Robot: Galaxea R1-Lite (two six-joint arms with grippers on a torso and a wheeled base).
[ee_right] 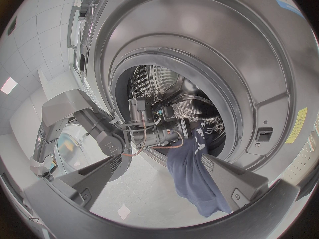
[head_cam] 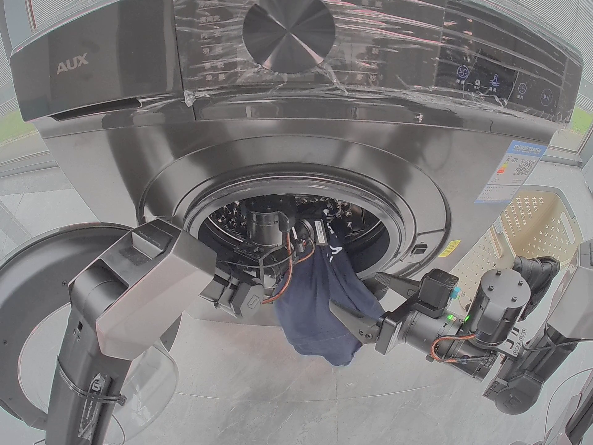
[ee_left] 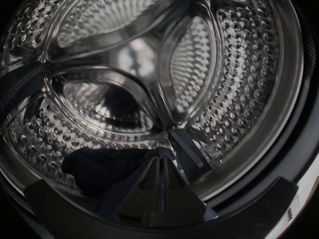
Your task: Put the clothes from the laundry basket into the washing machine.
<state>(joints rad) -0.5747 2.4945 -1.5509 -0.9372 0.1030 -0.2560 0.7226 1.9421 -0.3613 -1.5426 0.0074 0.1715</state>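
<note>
Where the navy garment [head_cam: 321,316] lies: over the drum lip of the washing machine [head_cam: 296,131], tail hanging outside.
Left gripper [ee_left: 161,183]: inside the drum, clamped on the navy garment.
Right gripper [head_cam: 355,292]: spread wide beside the hanging tail.
Laundry basket [head_cam: 537,217]: right of the machine.
Door [head_cam: 37,316]: open, left.

Laundry area, indoors; home or test room, cannot tell which. Evidence: a dark grey front-loading washing machine [head_cam: 296,125] stands directly ahead of the left gripper [ee_left: 160,165], whose tips are inside the dimpled steel drum [ee_left: 232,67]. The round door [head_cam: 37,261] is swung aside, beyond the left gripper on the side away from the right gripper [head_cam: 353,289]. A navy garment [head_cam: 315,316] hangs from the drum mouth, just beside the right gripper. A beige perforated laundry basket [head_cam: 543,217] stands behind the right gripper's arm, beside the machine. The floor [head_cam: 247,390] is pale grey tile. Clear film [head_cam: 370,38] and a label sticker [head_cam: 519,168] are on the machine's front.
</note>
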